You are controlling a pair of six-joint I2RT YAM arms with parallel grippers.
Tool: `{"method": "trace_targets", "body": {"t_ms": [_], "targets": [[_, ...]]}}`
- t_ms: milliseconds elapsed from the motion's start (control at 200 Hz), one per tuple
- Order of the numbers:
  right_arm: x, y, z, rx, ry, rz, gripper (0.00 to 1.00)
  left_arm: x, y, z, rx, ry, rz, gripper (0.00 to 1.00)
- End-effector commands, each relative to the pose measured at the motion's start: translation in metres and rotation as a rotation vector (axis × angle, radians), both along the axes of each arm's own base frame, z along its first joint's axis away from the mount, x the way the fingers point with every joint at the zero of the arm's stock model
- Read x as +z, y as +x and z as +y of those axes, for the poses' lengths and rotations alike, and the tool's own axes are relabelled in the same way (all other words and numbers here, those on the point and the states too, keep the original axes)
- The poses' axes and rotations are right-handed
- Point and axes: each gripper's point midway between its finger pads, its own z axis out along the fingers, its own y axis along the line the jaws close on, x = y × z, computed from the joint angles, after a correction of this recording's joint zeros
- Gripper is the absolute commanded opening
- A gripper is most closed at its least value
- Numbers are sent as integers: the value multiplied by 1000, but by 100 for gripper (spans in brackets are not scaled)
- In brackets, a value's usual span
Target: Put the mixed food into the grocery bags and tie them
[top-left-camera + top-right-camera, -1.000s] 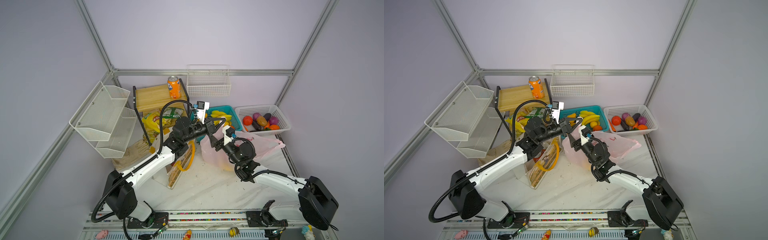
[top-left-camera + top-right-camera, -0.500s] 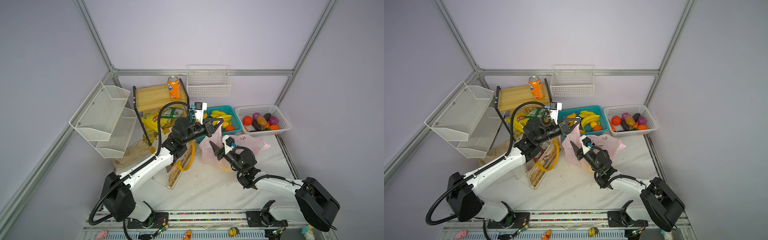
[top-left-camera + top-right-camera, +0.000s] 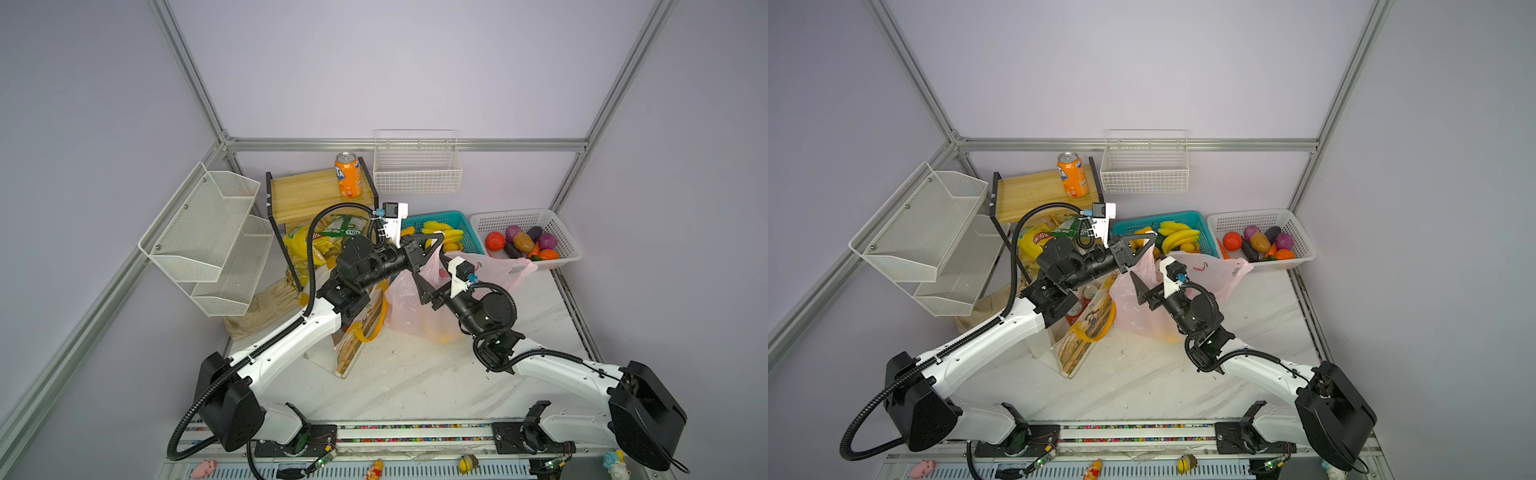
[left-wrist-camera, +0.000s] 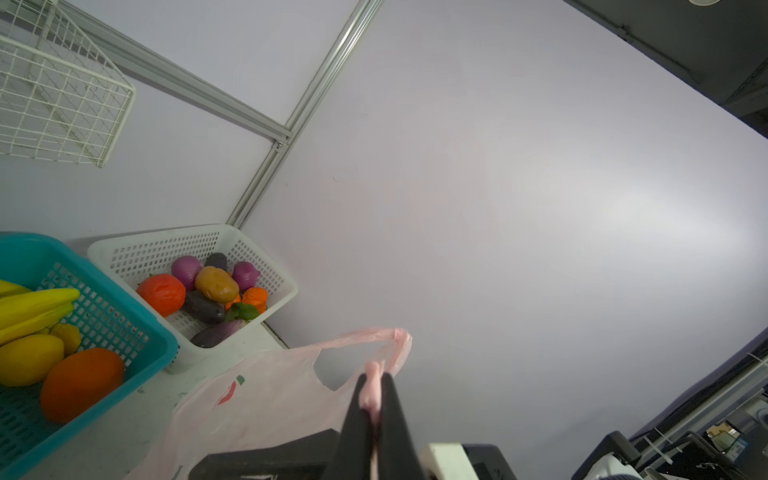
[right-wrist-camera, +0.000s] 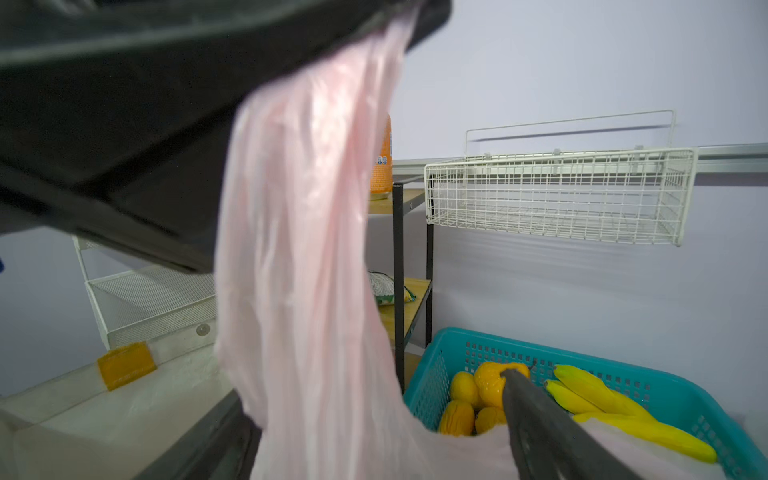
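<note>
The left gripper (image 4: 371, 384) is closed tight, pinching a handle (image 4: 360, 337) of the pink plastic bag (image 3: 409, 307) and holding it raised; the right gripper (image 3: 429, 268) stands wide open, the hanging pink film between its fingers (image 5: 540, 419), gripping nothing; the bag sits on the table between the canvas tote (image 3: 1079, 345) and the teal basket (image 3: 440, 216), yellow fruit (image 3: 440, 332) showing through its bottom; red cola cans (image 3: 1089, 292) lie in the tote.
</note>
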Motion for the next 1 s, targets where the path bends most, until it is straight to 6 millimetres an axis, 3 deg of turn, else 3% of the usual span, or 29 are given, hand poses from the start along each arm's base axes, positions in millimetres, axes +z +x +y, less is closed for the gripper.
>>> {"method": "trace_targets", "body": {"t_ms": [0,165,245,295,305,330,545,690,845,995], "targets": [[17,1,8,6,66,-18,90,1,-2,4,6,-34,2,0],[22,13,3,-74,199,35,77,-2,-1,4,6,-41,21,0],[10,24,4,-131,247,77,72,-1,-1,4,2,-49,28,0],[9,26,3,-161,272,79,72,-1,-2,3,-2,-55,32,0],[8,26,4,-163,276,78,72,-12,4,-2,-1,-40,53,0],[8,26,5,-169,286,76,73,-16,6,-4,-4,-37,63,0],[7,22,3,-204,351,77,81,-19,8,-5,-5,-48,77,0],[3,24,1,-221,389,83,76,-22,10,-3,9,-57,87,0],[-31,34,-11,-329,379,146,52,-20,12,4,46,-70,94,0],[-72,42,-6,-371,264,201,42,-24,16,8,71,-70,106,0]]}}
